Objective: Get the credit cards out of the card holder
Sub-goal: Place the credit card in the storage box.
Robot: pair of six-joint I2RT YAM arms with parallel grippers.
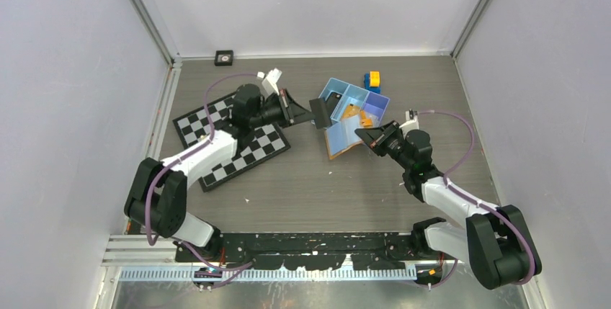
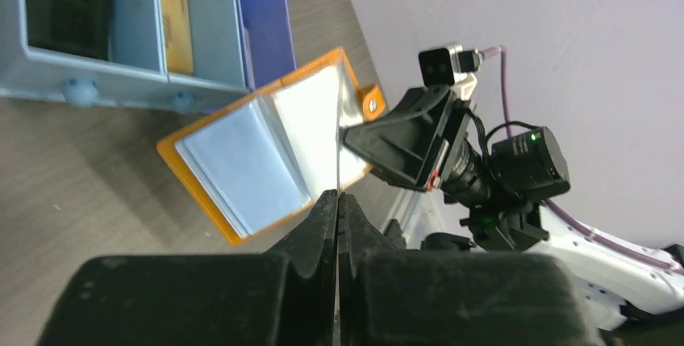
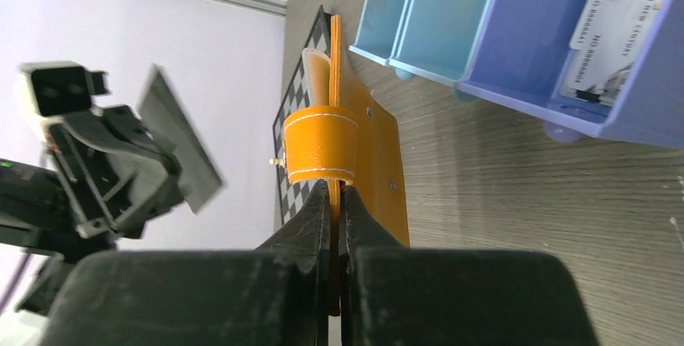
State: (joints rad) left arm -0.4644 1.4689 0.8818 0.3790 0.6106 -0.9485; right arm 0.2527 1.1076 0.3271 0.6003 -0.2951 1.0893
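Note:
The orange card holder is held open in the air in front of the blue tray, its greyish clear sleeves facing up. My right gripper is shut on the holder's edge by the small tab, jaws tight on the orange leather. My left gripper is shut on a dark credit card and holds it in the air just left of the tray. In the left wrist view the card shows edge-on as a thin line between the closed jaws. It also shows in the right wrist view.
The blue three-compartment tray stands behind the holder, with an orange card and a white printed card inside. A small yellow-and-blue block sits behind the tray. A checkerboard mat lies under the left arm.

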